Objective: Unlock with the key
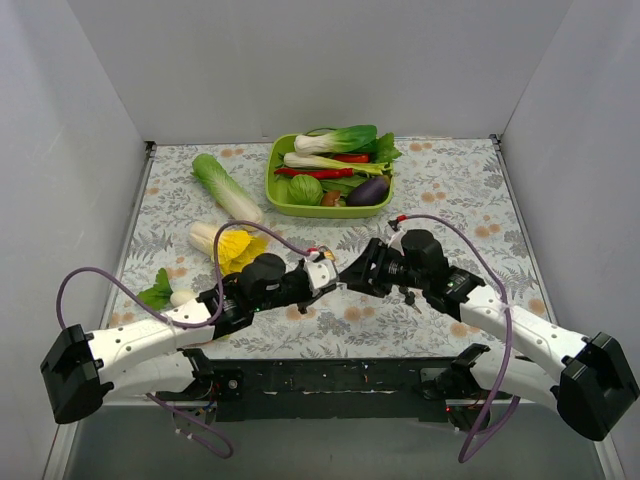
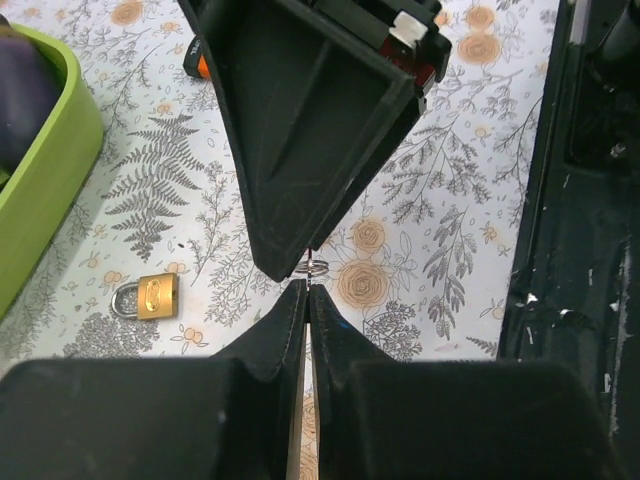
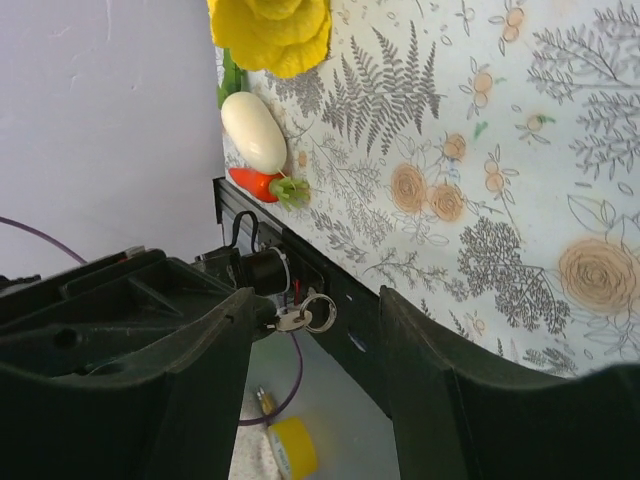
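Green plastic is catching the eye from above: the tray (image 1: 283, 205) is sitting toward the far end of the flowered table cover (image 1: 470, 200), heaped with toy vegetables. On the near side of the tray, roughly below its right half, the left gripper (image 1: 330, 273) and the right gripper (image 1: 356, 271) are meeting tip to tip above the cover.

From the left wrist, the left gripper's fingers (image 2: 285, 335) are pressing tightly together and pinching the key (image 2: 315, 266). Only its small silver ring is showing, poking out just beyond their tips and sitting right against the pointed end of one black finger of the right gripper. The tray is lying at the left edge of this view. A brass padlock (image 2: 150, 297) is lying flat on the cover between the tray and the closed fingertips, apart from both.

From the right wrist, the right gripper's fingers (image 3: 480, 400) are standing spread wide and gripping nothing. The key, showing its ring and a sliver of silver metal, is hanging just beside the tip of the finger on the left of this view, in the gap between the two.
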